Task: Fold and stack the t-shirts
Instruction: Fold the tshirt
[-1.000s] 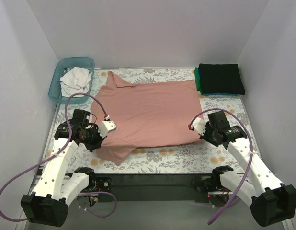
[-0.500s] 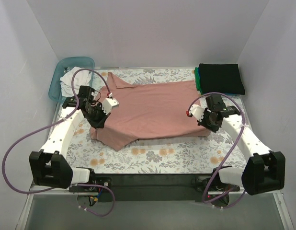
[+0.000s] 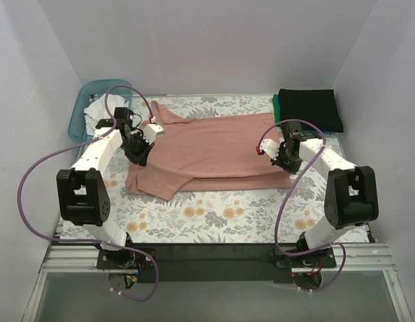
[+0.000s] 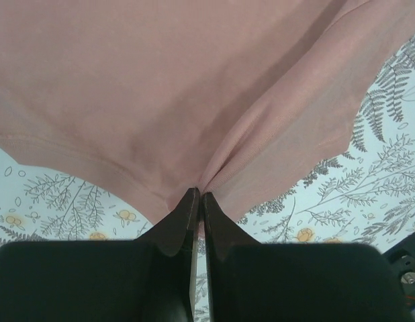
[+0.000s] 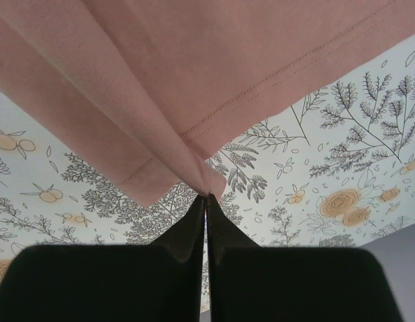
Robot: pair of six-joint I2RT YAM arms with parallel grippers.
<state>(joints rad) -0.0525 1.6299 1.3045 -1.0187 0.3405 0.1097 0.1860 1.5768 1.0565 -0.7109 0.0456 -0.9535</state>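
The dusty-pink t-shirt (image 3: 214,144) lies spread across the floral table, its near hem lifted and carried back over itself. My left gripper (image 3: 139,155) is shut on the pink t-shirt's left side; the left wrist view shows the cloth (image 4: 194,100) bunched at my left gripper (image 4: 198,193). At the shirt's right edge my right gripper (image 3: 286,161) is shut on it, and the right wrist view shows a pinched fold (image 5: 194,161) at my right gripper (image 5: 206,196). A folded black t-shirt (image 3: 309,109) lies on a teal-green t-shirt (image 3: 277,114) at the back right. A white t-shirt (image 3: 100,111) sits in the basket.
The translucent teal basket (image 3: 83,97) stands at the back left corner. White walls close in on three sides. The floral tablecloth (image 3: 227,215) shows in front of the pink shirt. Purple cables loop beside both arms.
Both arms have swung away from me toward the back, carrying the pink shirt's near edge over the shirt. The shirt's visible area has become shorter front to back.
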